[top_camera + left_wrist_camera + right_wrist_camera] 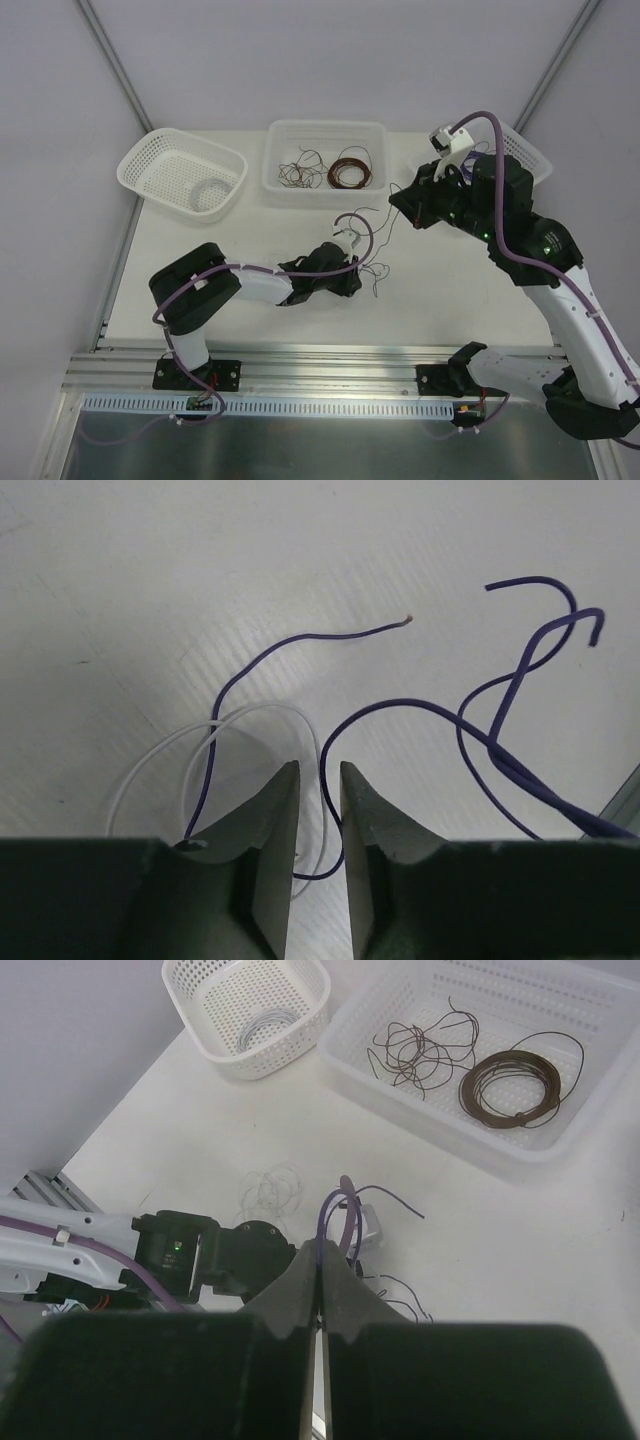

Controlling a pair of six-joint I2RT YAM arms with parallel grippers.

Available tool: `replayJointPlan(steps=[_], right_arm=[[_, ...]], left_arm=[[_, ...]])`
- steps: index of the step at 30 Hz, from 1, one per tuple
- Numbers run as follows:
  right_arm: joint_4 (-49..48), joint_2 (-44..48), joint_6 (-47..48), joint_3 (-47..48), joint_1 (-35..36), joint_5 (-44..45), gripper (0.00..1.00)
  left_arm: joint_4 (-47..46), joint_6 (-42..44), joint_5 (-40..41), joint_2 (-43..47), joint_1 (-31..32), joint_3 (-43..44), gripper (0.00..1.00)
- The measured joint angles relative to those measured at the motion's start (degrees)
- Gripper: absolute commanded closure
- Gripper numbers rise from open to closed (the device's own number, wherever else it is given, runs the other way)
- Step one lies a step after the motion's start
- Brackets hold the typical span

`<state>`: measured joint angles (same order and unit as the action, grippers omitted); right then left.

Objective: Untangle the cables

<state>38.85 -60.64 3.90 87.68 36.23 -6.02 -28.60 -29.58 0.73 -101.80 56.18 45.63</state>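
Metal rail (330,368) nr edge, white tabletop (450,290) w/ cables (420,705), grey walls (300,60)

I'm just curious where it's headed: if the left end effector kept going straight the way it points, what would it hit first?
Probably the cables themselves: a purple strand and a white strand pass between the fingertips of the left end effector. Beyond lies more wire on the table; depth is unclear.

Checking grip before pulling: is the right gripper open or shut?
Shut: the right gripper shows no gap between its fingers in the wrist view; overhead, a thin cable strand runs down from its tips.
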Motion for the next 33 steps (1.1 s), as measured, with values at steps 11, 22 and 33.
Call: replayJointPlan(steps=[11, 22, 33], right_arm=[[1.5, 2.2, 1.5, 0.1, -0.3, 4.7, 0.99], [8.0, 6.4, 7.3, 4.9, -4.8, 21.0, 0.99], [9.4, 6.8, 10.4, 5.5, -8.4, 26.9, 0.99]], left_arm=[[6.4, -3.8, 6.4, -1.0, -0.5, 2.4, 1.00], [15.0, -12.5, 6.7, 10.9, -19.4, -7.1, 1.00], [24.0, -15.3, 2.7, 20.9, -27.0, -12.1, 0.96]])
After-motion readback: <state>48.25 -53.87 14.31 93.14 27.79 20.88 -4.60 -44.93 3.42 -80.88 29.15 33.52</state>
